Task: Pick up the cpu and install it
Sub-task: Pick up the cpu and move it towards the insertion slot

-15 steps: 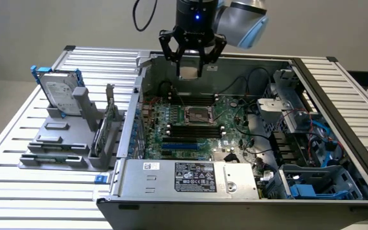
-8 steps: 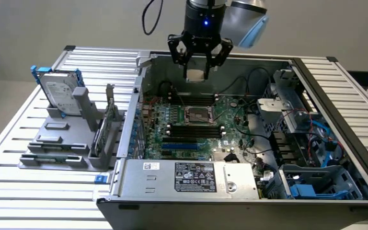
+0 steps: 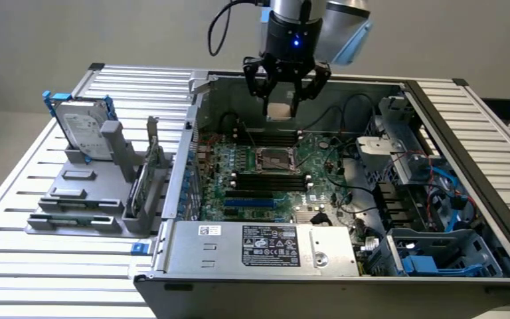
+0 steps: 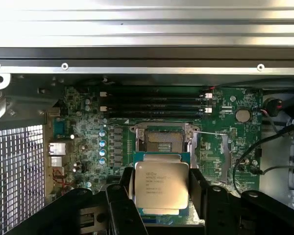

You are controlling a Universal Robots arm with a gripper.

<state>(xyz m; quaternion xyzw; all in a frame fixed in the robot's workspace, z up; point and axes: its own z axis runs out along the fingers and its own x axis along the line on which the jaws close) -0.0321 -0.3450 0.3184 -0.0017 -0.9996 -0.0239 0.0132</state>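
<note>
Wrist view shows the end effector (image 4: 162,198) pinching the cpu (image 4: 161,188) by two of its sides, with one dark finger (image 4: 118,200) on each side. The cpu is up in the air, lying flat, and its shiny top faces the camera. Below it is the open socket (image 4: 161,142) on the green board (image 4: 83,142). The socket does not touch the cpu. In the exterior view, the end effector (image 3: 286,90) hangs with the cpu (image 3: 280,109) over the open computer case (image 3: 467,126), well above the socket (image 3: 273,159).

Here is what I think could go wrong. The grip is only on thin edges, so the cpu could slip, tip, and fall onto the board. If it comes down a bit off to one side or turned the wrong way, it may not sit in the socket and could hurt the small parts inside. The fingers are big, so they could bump the socket's metal frame or the black slots (image 4: 157,100) near it.
</note>
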